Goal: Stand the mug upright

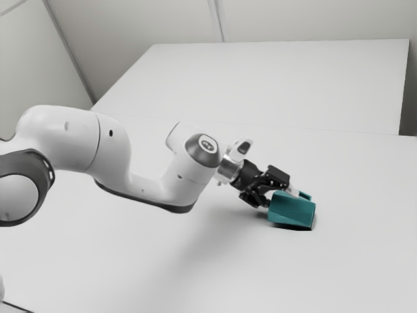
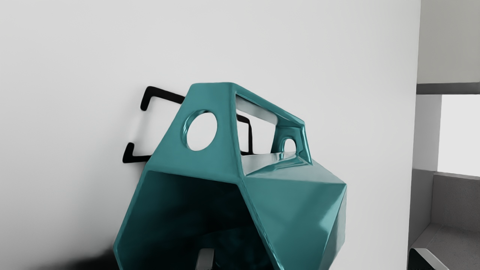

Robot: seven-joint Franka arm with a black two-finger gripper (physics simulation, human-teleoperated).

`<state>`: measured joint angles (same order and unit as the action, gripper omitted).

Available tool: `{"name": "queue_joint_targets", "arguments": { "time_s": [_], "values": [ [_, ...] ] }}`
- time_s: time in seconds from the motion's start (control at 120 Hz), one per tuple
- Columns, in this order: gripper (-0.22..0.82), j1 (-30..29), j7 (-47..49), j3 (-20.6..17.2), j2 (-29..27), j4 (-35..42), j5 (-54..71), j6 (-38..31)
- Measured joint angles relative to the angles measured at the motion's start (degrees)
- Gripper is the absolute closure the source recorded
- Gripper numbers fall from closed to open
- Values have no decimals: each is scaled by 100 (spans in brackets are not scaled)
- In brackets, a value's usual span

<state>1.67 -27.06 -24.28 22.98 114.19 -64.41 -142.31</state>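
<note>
In the exterior view, my gripper (image 1: 281,197) is at the teal mug (image 1: 291,210), which lies on its side with its mouth toward the hand. The wrist view looks at the open mouth of the mug (image 2: 296,206), with the holed handle running along one side. My gripper (image 2: 317,258) has its fingers wide apart: one fingertip (image 2: 205,258) is within the mug's mouth, the other (image 2: 427,258) outside, beyond the faceted wall. A gap shows between that outer finger and the wall. The mug's far end is hidden from the wrist camera.
The mug lies on a white table (image 1: 163,261). Thin black angular marks (image 2: 165,93) show behind the mug in the wrist view, and the table's edge runs past the mug's outer side. Pale walls (image 1: 313,19) stand behind the table.
</note>
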Motion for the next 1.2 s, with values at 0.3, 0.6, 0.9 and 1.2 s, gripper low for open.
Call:
{"name": "queue_joint_targets", "arguments": {
  "time_s": [0.3,0.6,0.9,1.2],
  "values": [
    [49,-1,-139,-37,-25,0,-137,-53],
    [69,0,-234,-119,-121,0,-143,-62],
    [76,2,-283,-143,-542,-18,39,-55],
    [78,-11,561,405,-1549,159,3639,479]
  ]
}}
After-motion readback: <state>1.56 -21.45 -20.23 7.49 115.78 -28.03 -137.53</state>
